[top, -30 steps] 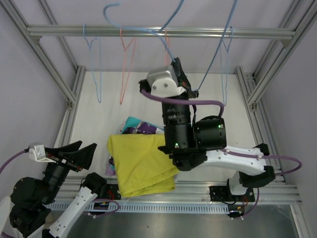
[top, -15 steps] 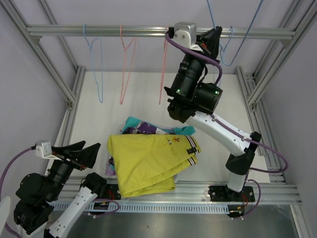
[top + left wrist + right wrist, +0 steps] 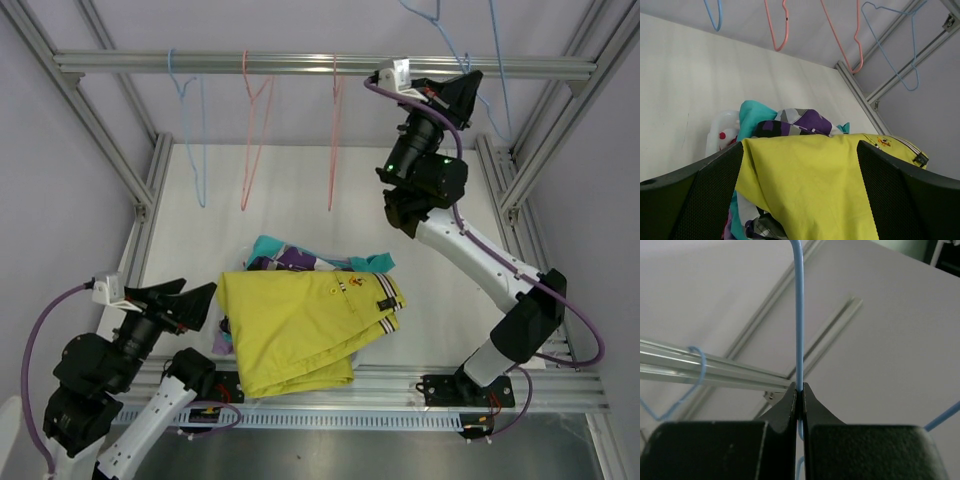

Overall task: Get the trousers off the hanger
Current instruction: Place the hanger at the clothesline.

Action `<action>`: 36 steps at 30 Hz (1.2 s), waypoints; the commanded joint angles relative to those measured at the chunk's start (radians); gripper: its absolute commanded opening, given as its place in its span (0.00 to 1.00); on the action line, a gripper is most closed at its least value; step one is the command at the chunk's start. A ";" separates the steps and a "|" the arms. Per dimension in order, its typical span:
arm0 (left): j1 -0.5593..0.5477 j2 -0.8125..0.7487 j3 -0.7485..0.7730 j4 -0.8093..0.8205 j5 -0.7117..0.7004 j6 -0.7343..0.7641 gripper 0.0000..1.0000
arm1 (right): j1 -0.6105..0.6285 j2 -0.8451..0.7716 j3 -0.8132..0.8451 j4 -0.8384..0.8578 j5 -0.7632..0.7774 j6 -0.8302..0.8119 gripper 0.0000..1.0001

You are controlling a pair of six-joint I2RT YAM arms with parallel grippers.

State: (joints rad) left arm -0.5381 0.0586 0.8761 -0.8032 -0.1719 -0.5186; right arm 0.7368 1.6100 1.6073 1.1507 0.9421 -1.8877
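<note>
**Hanger cropped, pile mostly buried**

The blue hanger [image 3: 800,315] is cut off by the upper edge. It is pinched in the right tool [image 3: 799,390], whose fingers are pressed together. The trousers [image 3: 290,258] are heaped on the bench [image 3: 280,190], largely covered by the yellow pair [image 3: 300,335]. The left tool [image 3: 195,290] is held spread beside them.

Illumination: bright, even, diffuse; shadows faint. Left wrist view: left gripper [image 3: 800,145] fingers [image 3: 695,195] at 7 o'clock render dark, slightly soft.
</note>
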 commanded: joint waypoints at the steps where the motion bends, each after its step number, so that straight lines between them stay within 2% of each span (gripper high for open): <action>1: 0.006 0.015 -0.026 0.058 0.020 0.019 0.99 | -0.072 -0.097 -0.004 -0.006 -0.003 0.062 0.00; 4: 0.006 0.039 -0.032 0.071 0.037 0.019 1.00 | -0.115 -0.134 0.017 -0.008 0.044 0.107 0.00; 8: 0.006 0.066 -0.026 0.075 0.064 0.011 0.99 | -0.119 -0.217 0.008 -0.165 0.057 0.350 0.00; 9: 0.006 0.067 -0.023 0.073 0.066 0.011 0.99 | -0.119 -0.225 -0.003 -0.154 0.050 0.366 0.00; 11: 0.006 0.073 -0.016 0.065 0.066 0.012 0.99 | -0.116 -0.261 -0.027 -0.213 -0.001 0.436 0.00; 12: 0.006 0.079 -0.012 0.061 0.064 0.014 0.99 | -0.105 -0.278 -0.047 -0.238 -0.031 0.541 0.00; 14: 0.006 0.089 0.007 0.039 0.054 0.023 0.99 | -0.100 -0.317 -0.066 -0.397 -0.124 0.695 0.00; 15: 0.006 0.098 0.015 0.033 0.046 0.026 0.99 | -0.106 -0.358 -0.067 -0.449 -0.167 0.852 0.00; 18: 0.006 0.110 0.023 0.013 0.022 0.034 1.00 | -0.114 -0.424 -0.076 -0.572 -0.360 1.010 0.00; 19: 0.006 0.115 0.024 0.010 0.015 0.034 0.99 | -0.122 -0.433 -0.055 -0.644 -0.414 1.100 0.00; 20: 0.006 0.121 0.027 0.007 0.005 0.035 0.99 | -0.131 -0.438 -0.041 -0.681 -0.530 1.143 0.00; 22: 0.006 0.133 0.031 0.007 -0.005 0.032 1.00 | -0.152 -0.434 -0.003 -0.785 -0.639 1.234 0.00; 24: 0.006 0.142 0.032 0.012 -0.018 0.032 0.99 | -0.155 -0.408 0.052 -0.831 -0.745 1.245 0.00; 26: 0.006 0.153 0.027 0.015 -0.035 0.028 0.99 | -0.159 -0.337 0.097 -0.882 -0.746 1.184 0.00; 29: 0.006 0.161 0.026 0.024 -0.064 0.023 1.00 | -0.166 -0.201 0.167 -0.859 -0.616 1.023 0.00; 31: 0.006 0.165 0.024 0.036 -0.078 0.022 1.00 | -0.195 -0.147 0.193 -0.830 -0.535 0.974 0.00; 36: 0.006 0.217 0.021 0.068 -0.087 0.054 0.99 | -0.359 -0.042 0.233 -0.836 -0.441 0.967 0.00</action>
State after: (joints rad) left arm -0.5381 0.2249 0.8791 -0.7830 -0.2356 -0.5056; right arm 0.4725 1.5433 1.8042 0.3386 0.4019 -0.8803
